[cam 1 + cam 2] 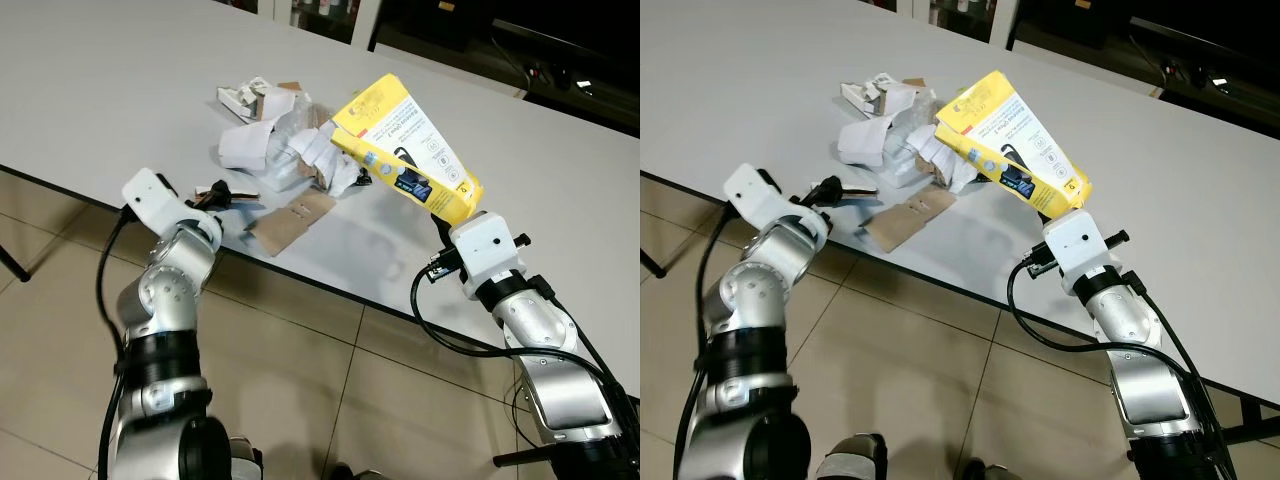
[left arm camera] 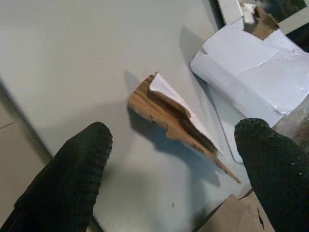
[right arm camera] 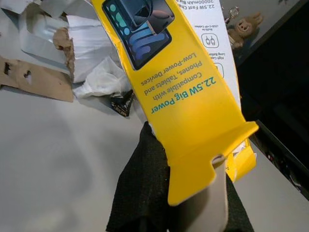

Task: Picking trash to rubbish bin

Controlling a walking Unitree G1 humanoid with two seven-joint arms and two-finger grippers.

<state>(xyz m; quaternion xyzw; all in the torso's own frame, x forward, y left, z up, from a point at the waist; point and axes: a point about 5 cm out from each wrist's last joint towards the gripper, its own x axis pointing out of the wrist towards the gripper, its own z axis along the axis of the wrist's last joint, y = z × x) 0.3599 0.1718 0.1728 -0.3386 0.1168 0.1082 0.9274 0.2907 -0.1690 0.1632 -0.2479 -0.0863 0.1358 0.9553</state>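
The yellow box (image 1: 408,150) is clamped by one end in the right end effector (image 3: 186,193) and could be levered loose. The left end effector (image 2: 174,179) is held apart around a torn cardboard scrap (image 2: 176,118), which could be pushed off the worktop (image 1: 110,90) edge.

A white table (image 1: 120,90) is seen above a tiled floor (image 1: 330,370). A heap of torn white paper and packaging (image 1: 275,140) is piled near its front edge, with a flat brown cardboard piece (image 1: 292,220) laid just beside it. The left pincer (image 1: 228,194) is held low at the heap's edge. A yellow box (image 1: 410,150) is gripped by the right pincer (image 1: 445,215) and raised, tilted, above the table.
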